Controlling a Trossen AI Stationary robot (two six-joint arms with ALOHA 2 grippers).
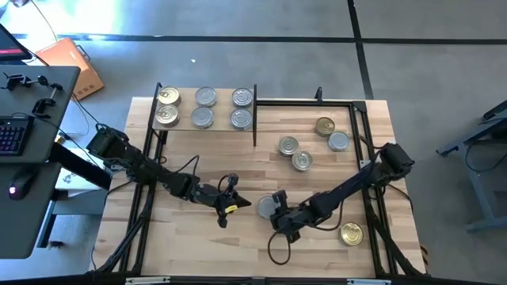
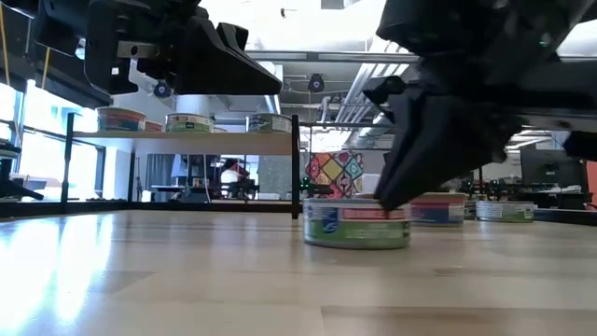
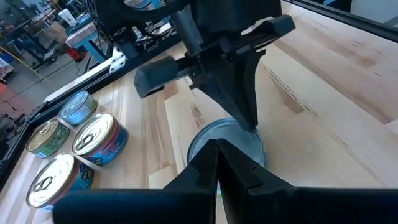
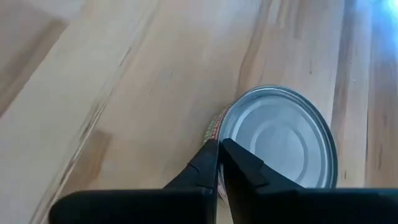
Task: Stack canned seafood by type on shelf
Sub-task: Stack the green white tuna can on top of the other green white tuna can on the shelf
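A silver-topped tin (image 2: 357,222) is sitting nearest the low camera, flat on the table (image 1: 198,253), and the right gripper (image 1: 275,207) is resting its tip against the tin's rim, its fingers (image 4: 214,163) pressed together and holding nothing. The left gripper (image 1: 230,199) is hovering just beside that tin, jaws likewise pressed together and empty. Two more tins (image 1: 295,152) are lying in a loose cluster farther back, two others (image 1: 331,133) near the black frame (image 1: 360,119), and a gold-topped one (image 1: 351,233) is sitting near the front right corner. On the shelf (image 1: 203,124) at the table's back left, six tins (image 1: 203,108) are standing in two rows.
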